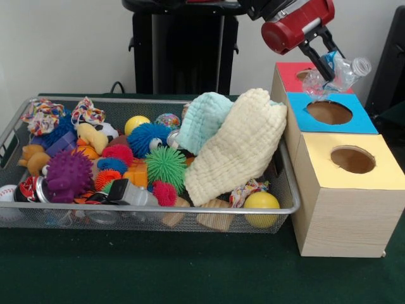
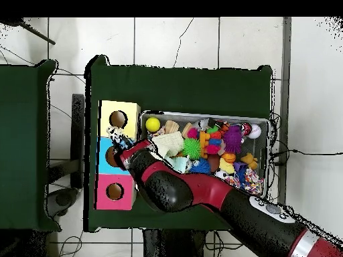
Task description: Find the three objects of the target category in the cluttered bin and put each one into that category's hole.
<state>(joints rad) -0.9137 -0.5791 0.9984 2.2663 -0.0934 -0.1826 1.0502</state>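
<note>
My gripper (image 1: pixel 328 65) hangs at the right, shut on a crumpled clear plastic bottle (image 1: pixel 340 72) with a white cap. The bottle hovers above the front edge of the blue box (image 1: pixel 361 123), between that box's hole (image 1: pixel 329 112) and the yellow box in front of it. In the overhead view the gripper (image 2: pixel 123 144) and bottle (image 2: pixel 118 139) sit over the seam between the yellow box (image 2: pixel 130 110) and the blue box (image 2: pixel 103 148). The wire bin (image 1: pixel 158 209) holds the clutter to the left.
Three boxes stand in a row beside the bin: red, blue, and a yellow one (image 1: pixel 380 180) nearest the camera, each with a round hole. A pale yellow cloth (image 1: pixel 237 149) and teal cloth (image 1: pixel 202 120) drape over spiky balls, a yellow ball (image 1: pixel 261 201) and wooden blocks.
</note>
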